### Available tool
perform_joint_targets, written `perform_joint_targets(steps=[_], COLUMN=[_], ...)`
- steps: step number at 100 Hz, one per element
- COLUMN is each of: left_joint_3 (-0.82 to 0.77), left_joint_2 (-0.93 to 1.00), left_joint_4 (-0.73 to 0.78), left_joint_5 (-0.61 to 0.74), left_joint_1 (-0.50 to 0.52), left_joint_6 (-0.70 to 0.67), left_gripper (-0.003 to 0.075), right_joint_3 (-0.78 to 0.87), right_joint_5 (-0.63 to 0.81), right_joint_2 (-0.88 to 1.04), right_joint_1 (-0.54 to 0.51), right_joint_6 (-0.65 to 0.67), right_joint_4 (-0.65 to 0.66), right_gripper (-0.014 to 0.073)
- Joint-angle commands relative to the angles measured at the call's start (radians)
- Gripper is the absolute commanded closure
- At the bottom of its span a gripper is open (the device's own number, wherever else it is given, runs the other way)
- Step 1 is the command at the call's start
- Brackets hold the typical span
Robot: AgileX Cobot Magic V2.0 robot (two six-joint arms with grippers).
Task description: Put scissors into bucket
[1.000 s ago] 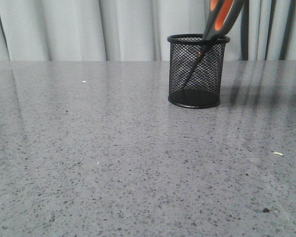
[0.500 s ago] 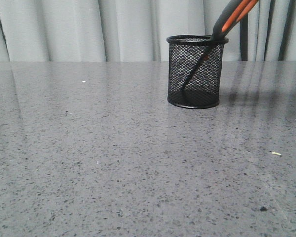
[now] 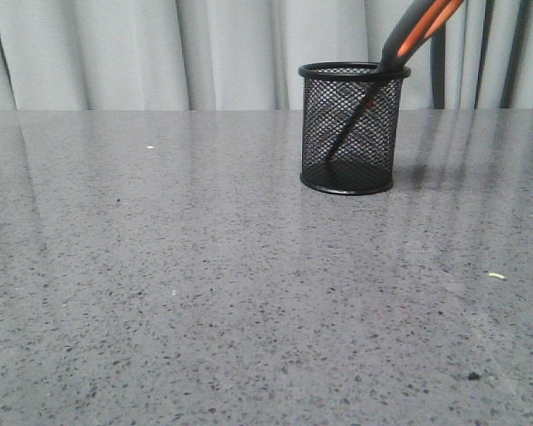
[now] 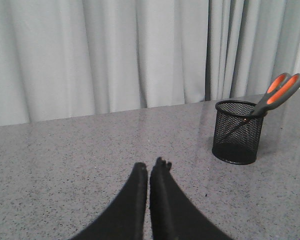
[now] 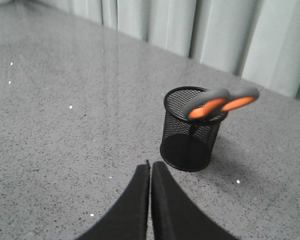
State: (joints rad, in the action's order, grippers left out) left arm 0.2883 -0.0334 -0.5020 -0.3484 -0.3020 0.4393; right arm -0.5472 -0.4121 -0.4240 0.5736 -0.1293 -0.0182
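Observation:
The black wire-mesh bucket (image 3: 348, 129) stands upright on the grey speckled table. The scissors (image 3: 413, 34) stand in it, blades down inside the mesh, and their grey and orange handles lean out over the rim to the right. The bucket (image 4: 238, 131) and scissors (image 4: 280, 93) also show in the left wrist view, and the bucket (image 5: 192, 130) and scissors (image 5: 220, 104) in the right wrist view. My left gripper (image 4: 150, 167) is shut and empty, well away from the bucket. My right gripper (image 5: 151, 164) is shut and empty, a little short of the bucket's base. Neither gripper shows in the front view.
Pale grey curtains (image 3: 160, 53) hang behind the table's far edge. A small pale crumb (image 3: 496, 276) lies on the table at the front right. A dark speck (image 3: 473, 376) lies nearer the front edge.
The scissors have tilted further to the right in the bucket, their handles now leaning lower over the rim. The bucket has stayed in place.

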Motion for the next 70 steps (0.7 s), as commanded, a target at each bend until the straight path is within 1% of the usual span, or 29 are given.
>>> perform_joint_targets(steps=[1, 8, 24, 70], left_joint_3=[0.023, 0.023, 0.023, 0.023], left_joint_2=[-0.021, -0.021, -0.021, -0.021], left_joint_4=[-0.026, -0.026, -0.026, -0.026], left_joint_5=[0.079, 0.079, 0.079, 0.079], left_joint_1=[0.003, 0.003, 0.003, 0.003], left_joint_6=[-0.011, -0.011, -0.011, -0.011], left_gripper=[0.074, 0.074, 0.074, 0.074], right_joint_3=[0.076, 0.129, 0.162, 0.162], right_joint_5=[0.195, 0.21, 0.21, 0.21], right_joint_2=[0.1, 0.174, 0.245, 0.25], right_joint_1=[-0.002, -0.002, -0.002, -0.002], right_joint_6=[0.0, 0.0, 0.0, 0.0], right_joint_4=[0.018, 0.018, 0.018, 0.018], right_gripper=[0.0638, 0.0638, 0.0638, 0.0638])
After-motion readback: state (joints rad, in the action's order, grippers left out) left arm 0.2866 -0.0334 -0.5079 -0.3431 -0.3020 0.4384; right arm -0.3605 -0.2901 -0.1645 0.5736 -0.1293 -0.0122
